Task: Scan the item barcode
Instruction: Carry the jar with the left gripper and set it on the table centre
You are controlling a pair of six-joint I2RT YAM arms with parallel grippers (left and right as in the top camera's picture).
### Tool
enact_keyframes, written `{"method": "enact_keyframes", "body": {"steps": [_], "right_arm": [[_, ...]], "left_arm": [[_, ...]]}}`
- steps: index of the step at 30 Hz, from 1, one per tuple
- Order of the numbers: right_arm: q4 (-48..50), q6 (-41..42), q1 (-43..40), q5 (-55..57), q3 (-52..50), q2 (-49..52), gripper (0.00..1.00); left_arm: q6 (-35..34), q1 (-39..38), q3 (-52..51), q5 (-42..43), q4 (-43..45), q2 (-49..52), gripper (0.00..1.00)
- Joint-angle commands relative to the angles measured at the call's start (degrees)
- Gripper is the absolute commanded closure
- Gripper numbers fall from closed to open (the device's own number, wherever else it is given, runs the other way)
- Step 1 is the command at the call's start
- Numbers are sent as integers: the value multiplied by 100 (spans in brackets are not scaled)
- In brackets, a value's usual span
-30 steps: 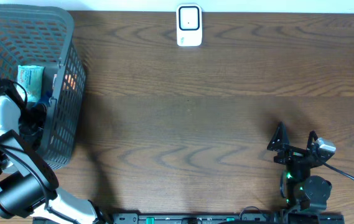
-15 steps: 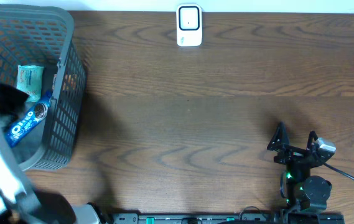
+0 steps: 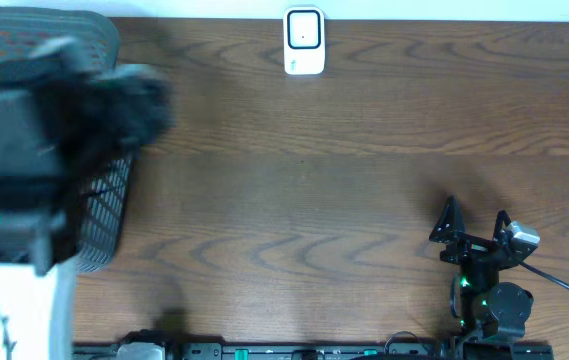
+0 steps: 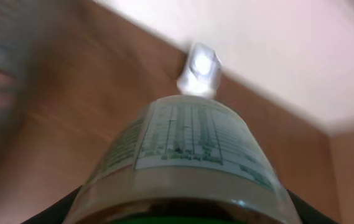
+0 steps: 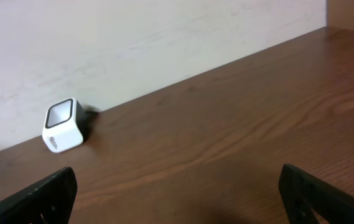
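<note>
Brown wood-grain surface (image 3: 314, 200) meeting a pale wall. The left tool (image 4: 183, 214) is clamped around a clear bottle (image 4: 189, 149) with a white printed label. The bottle's far end points toward a small white scanner (image 3: 304, 42) at the back edge. The left arm shows as a blur over a grey mesh basket (image 3: 99, 220). The right tool (image 3: 476, 228) sits spread wide and empty at front right.

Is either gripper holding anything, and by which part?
The left gripper holds a bottle by its end nearest the wrist camera, below the label. The right gripper is open, empty.
</note>
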Motion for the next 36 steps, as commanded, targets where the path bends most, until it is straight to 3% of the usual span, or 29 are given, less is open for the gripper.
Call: {"method": "enact_keyframes", "body": {"steps": [1, 7, 14, 27, 30, 32, 36], "right_arm": [[-17, 28, -35, 31, -7, -35, 1], [-17, 28, -35, 31, -4, -35, 1], [-17, 28, -35, 31, -7, -35, 1], [-17, 28, -35, 31, -7, -35, 1], [-17, 28, -35, 31, -4, -35, 1], [-17, 28, -35, 31, -4, -35, 1], [-17, 28, -35, 33, -4, -33, 1]], "left_arm": [[-37, -1106, -138, -581, -42, 758, 38], [-232, -2142, -138, -697, -291, 2422, 38], [-413, -2365, -138, -267, -313, 4054, 38], [-855, -2365, -138, -424, 380, 5082, 37], [-894, -2365, -136, -442, 380, 5097, 25], [-868, -2356, -103, -625, 376, 5060, 2], [-444, -2256, 295, -682, 142, 4830, 2]]}}
